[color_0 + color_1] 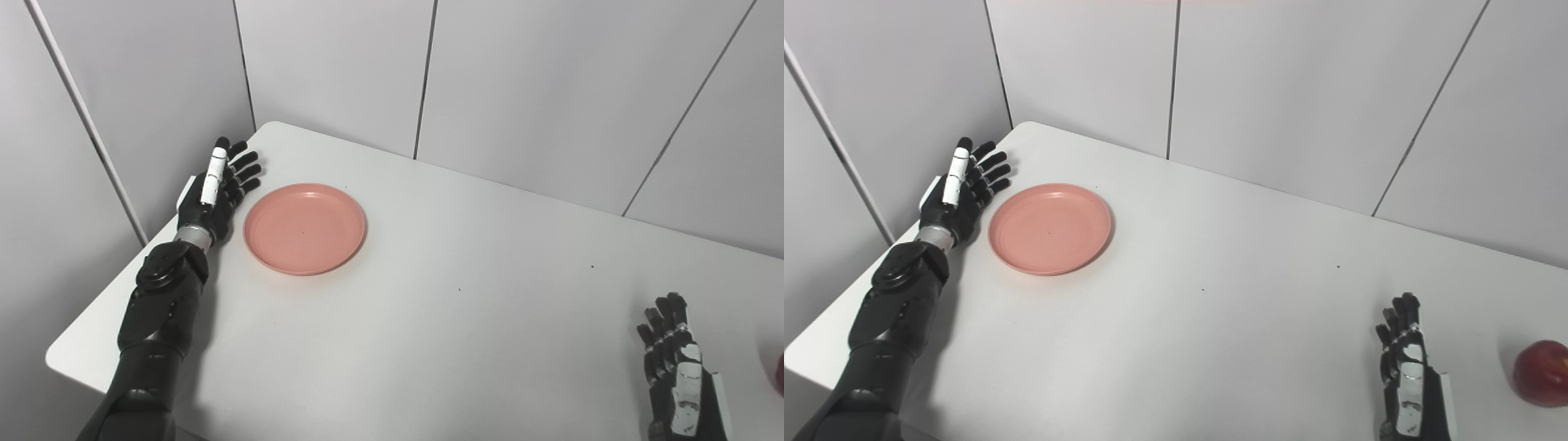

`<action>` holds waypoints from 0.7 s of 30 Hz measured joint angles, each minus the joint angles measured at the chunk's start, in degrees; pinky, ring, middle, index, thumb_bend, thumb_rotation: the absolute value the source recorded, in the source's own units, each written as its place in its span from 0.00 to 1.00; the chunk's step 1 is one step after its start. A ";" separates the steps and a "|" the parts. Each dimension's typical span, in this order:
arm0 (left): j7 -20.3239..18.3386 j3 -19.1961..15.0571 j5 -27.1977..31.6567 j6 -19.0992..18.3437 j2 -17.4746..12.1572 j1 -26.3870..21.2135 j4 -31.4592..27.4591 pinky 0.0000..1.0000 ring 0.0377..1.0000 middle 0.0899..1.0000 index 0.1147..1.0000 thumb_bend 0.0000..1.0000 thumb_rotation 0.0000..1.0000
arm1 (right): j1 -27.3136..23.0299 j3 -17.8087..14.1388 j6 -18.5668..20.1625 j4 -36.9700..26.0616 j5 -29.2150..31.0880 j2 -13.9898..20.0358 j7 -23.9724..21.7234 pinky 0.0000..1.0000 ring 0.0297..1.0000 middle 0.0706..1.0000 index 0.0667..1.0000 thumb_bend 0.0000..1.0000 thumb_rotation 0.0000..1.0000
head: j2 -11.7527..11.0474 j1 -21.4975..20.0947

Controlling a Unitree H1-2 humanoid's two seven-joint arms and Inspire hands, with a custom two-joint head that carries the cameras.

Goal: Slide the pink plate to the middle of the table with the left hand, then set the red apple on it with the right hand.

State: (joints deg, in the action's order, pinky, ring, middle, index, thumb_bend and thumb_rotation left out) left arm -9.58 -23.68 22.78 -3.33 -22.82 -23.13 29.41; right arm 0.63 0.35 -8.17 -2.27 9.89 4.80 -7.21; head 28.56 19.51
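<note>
Sitting on the white desk [465, 343] toward its far left part, the pink plate [304, 228] is lying flat and empty. Just left of the plate, the left robot hand [215, 193] is hovering with fingers spread – holding nothing, not touching the rim. Well right of the plate, the right robot hand [1410, 373] is waiting unclenched (also empty), the red apple [1542, 373] resting just beyond it.

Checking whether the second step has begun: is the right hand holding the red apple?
No, the right hand is open and holds nothing, while the red apple sits on the table apart from it.
</note>
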 measured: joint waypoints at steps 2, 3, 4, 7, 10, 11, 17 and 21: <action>-0.15 0.16 0.00 0.28 0.00 -0.01 0.21 0.86 0.86 0.84 0.83 0.76 0.87 | 0.16 -0.03 0.02 -0.08 -0.02 0.14 0.01 1.00 1.00 1.00 1.00 0.52 1.00 | 0.00 -0.09; -0.46 0.17 0.02 0.63 -0.01 -0.09 0.56 0.87 0.86 0.85 0.83 0.76 0.87 | 0.16 -0.03 0.04 -0.08 -0.03 0.18 0.03 1.00 1.00 1.00 1.00 0.52 1.00 | 0.00 -0.09; -0.98 0.19 0.07 1.40 -0.05 -0.18 1.24 0.87 0.86 0.85 0.83 0.76 0.87 | 0.17 -0.03 0.04 -0.07 -0.04 0.20 0.04 1.00 1.00 1.00 1.00 0.52 1.00 | 0.00 -0.09; -1.56 0.29 0.46 2.09 -0.10 -0.26 1.82 0.87 0.86 0.85 0.83 0.76 0.87 | 0.17 -0.02 0.04 -0.07 -0.04 0.21 0.03 1.00 1.00 1.00 1.00 0.53 1.00 | 0.00 -0.09; -2.26 0.54 0.46 2.92 -0.13 -0.29 2.44 0.86 0.86 0.85 0.83 0.75 0.89 | 0.16 -0.02 0.05 -0.06 -0.05 0.20 0.04 1.00 1.00 1.00 1.00 0.54 1.00 | 0.00 -0.17; -2.52 0.57 0.46 3.52 -0.14 -0.34 2.88 0.87 0.87 0.85 0.83 0.74 0.89 | 0.16 -0.02 0.05 -0.06 -0.05 0.20 0.04 1.00 1.00 1.00 1.00 0.54 1.00 | 0.00 -0.17; -3.27 0.65 0.69 5.00 -0.12 -0.54 4.42 0.85 0.85 0.84 0.82 0.74 0.87 | 0.15 -0.02 0.05 -0.04 0.03 0.21 -0.01 1.00 1.00 1.00 1.00 0.52 1.00 | 0.09 -0.35; -3.36 0.73 0.70 5.35 -0.08 -0.59 4.66 0.84 0.85 0.84 0.82 0.76 0.87 | 0.16 -0.02 0.07 -0.06 -0.01 0.20 0.04 1.00 1.00 1.00 1.00 0.53 1.00 | 0.09 -0.26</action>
State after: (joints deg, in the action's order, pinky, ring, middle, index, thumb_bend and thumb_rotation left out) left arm -12.93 -22.95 23.48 2.02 -22.89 -23.72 34.06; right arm 0.79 0.33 -8.09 -2.33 9.88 5.00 -7.17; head 28.65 19.25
